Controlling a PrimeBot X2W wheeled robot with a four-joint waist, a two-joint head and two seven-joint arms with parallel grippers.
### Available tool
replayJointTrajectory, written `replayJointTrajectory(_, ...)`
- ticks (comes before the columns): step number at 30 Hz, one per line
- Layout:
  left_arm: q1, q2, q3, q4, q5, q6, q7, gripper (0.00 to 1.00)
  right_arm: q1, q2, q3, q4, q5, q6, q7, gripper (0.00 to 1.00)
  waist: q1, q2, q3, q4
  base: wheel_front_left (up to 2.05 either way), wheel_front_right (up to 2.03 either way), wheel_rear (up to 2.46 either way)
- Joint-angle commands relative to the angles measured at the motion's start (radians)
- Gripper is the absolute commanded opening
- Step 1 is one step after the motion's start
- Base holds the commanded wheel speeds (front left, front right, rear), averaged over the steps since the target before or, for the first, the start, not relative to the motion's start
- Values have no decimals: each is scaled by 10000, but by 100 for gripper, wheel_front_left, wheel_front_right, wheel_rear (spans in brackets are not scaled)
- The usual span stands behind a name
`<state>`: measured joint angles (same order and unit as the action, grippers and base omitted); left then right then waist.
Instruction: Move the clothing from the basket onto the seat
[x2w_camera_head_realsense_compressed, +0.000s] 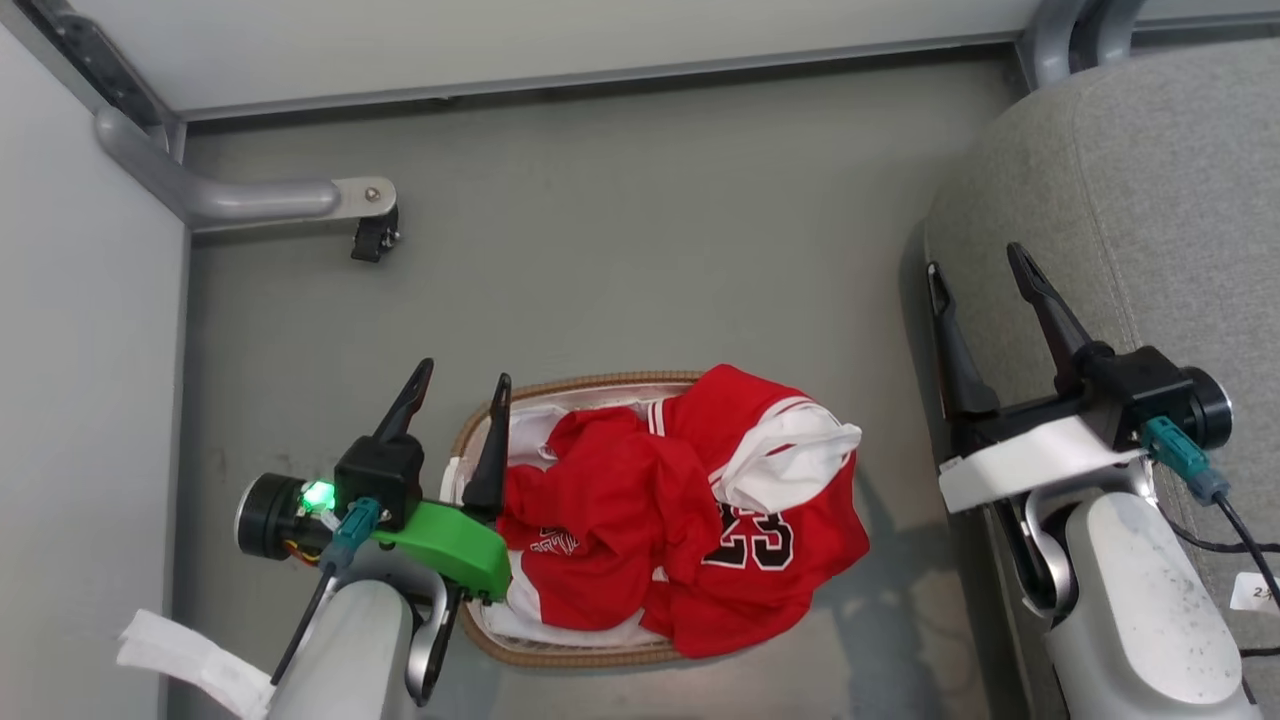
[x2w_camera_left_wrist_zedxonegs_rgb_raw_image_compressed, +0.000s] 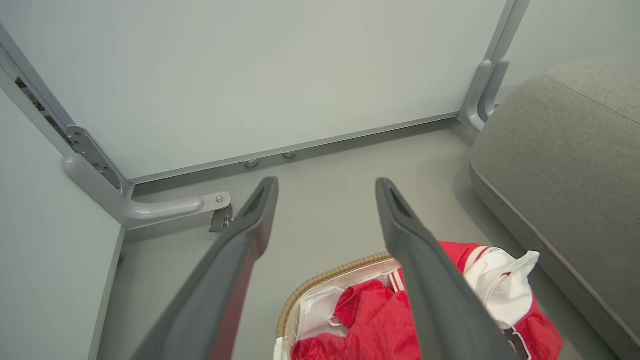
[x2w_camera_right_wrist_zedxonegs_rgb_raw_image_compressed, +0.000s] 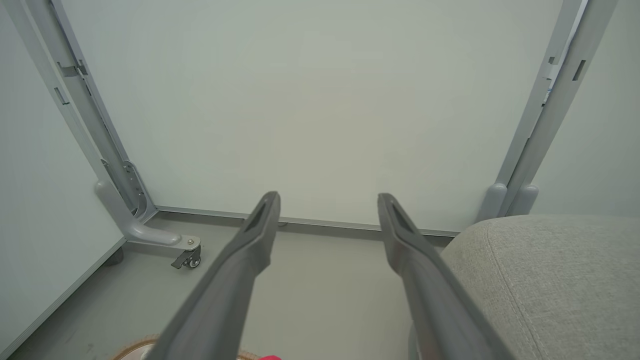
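Item: clothing (x2w_camera_head_realsense_compressed: 640, 500) — two red pieces heaped in the basket (x2w_camera_head_realsense_compressed: 560, 655), on the floor beside the seat (x2w_camera_head_realsense_compressed: 1150, 200). Left gripper (x2w_camera_head_realsense_compressed: 465, 372) and right gripper (x2w_camera_head_realsense_compressed: 977, 260): spread wide, empty. Handling advice — pinch deep into a top red fold, clear of the white liner (x2w_camera_head_realsense_compressed: 522, 428).

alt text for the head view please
A white laundry basket heaped with red clothing, including a number 23 jersey, stands on a grey floor. The robot's open left gripper is at the basket's left rim; its open right gripper is at the edge of a grey seat.
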<state>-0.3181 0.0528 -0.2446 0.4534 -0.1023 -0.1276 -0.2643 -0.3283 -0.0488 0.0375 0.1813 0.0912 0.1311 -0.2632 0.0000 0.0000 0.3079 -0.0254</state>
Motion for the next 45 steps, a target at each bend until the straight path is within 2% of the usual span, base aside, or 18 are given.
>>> replayJointTrajectory(1, -252, 31, -115, 67, -63, -39, -3, 100, -181, -43, 14, -83, 102, -6, -22, 100, 0, 0, 723, -255, 0, 0, 0)
replayJointTrajectory(12, -1283, 506, -1607, 1308, -918, -38, -5, 100, -880, -39, 193, -355, 422, -6, -22, 100, 0, 0, 2142, -601, 0, 0, 0)
replayJointTrajectory(30, -3240, 908, -4252, 3600, -2639, -40, 0, 100, -1634, -41, 553, -813, 706, -5, -22, 100, 0, 0, 4023, -1175, 0, 0, 0)
replayJointTrajectory(45, -4377, 1348, -5069, 5377, -2987, -40, 0, 100, -1770, -35, 832, -1151, 1098, -6, -22, 100, 0, 0, 5165, -1842, 0, 0, 0)
